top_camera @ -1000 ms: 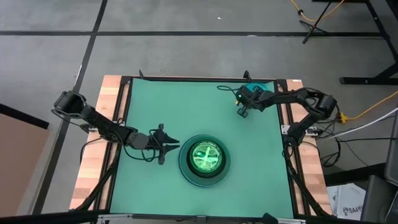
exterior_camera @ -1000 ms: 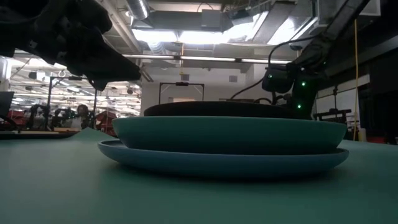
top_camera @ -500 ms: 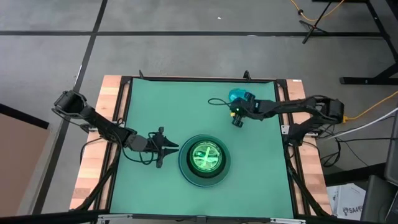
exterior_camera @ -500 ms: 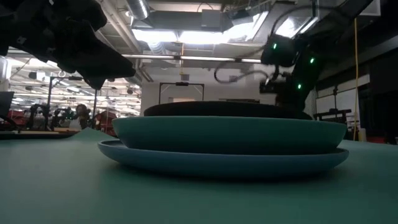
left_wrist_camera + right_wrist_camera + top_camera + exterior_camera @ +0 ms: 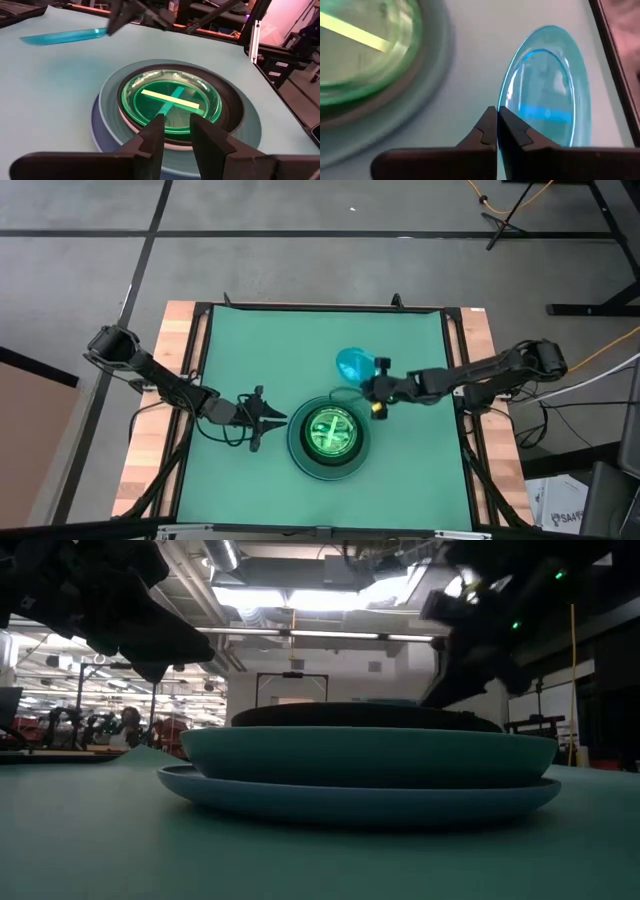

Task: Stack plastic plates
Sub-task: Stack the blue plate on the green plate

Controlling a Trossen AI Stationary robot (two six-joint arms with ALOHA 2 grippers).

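Right gripper (image 5: 372, 387) with fingers pinched together at mid-table; left gripper (image 5: 272, 418) slightly parted, level.

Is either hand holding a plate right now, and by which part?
Yes. The right hand pinches the translucent cyan plate by its rim. The left hand holds nothing, beside the stack.

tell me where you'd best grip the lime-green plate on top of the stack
Probably by its raised rim: the lime-green plate lies flat, nested in the stack, so only the edge offers a pinch. Come from the left side, where the left gripper waits beside it; the right gripper is shut on the cyan plate.
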